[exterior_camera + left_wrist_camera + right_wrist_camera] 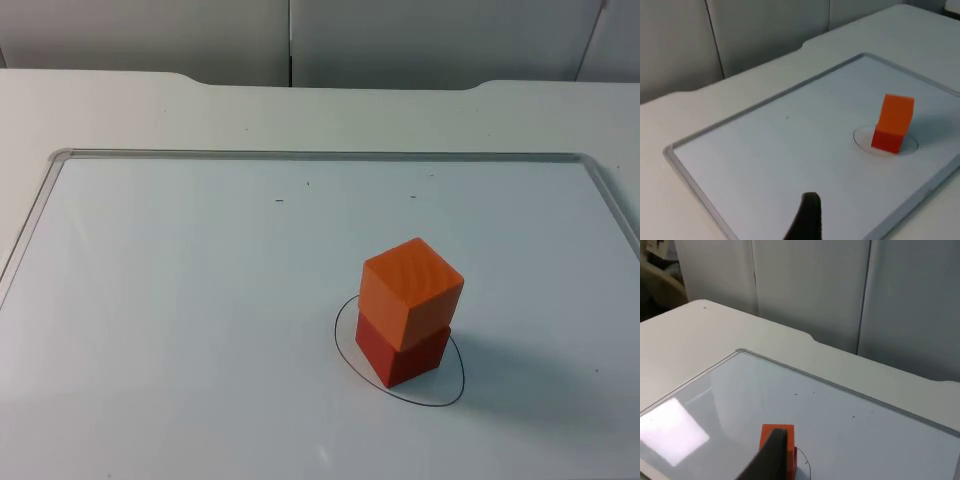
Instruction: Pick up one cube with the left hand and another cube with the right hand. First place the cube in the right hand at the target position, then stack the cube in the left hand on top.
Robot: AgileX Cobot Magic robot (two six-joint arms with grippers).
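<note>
On drawn oval [345, 352]: orange cube [412, 290] atop red cube [405, 353]; both claws' state cannot be told

The upper cube [412, 291] is a bright orange with faint wood grain on its lit faces; the lower cube [403, 352] beneath it is a deeper red-orange. A thin black ring [345, 352] is drawn around them on the pale blue-white board [180, 320], which has a light grey rim. The table [120, 110] is cream white, the far partition wall [420, 40] grey.
</note>
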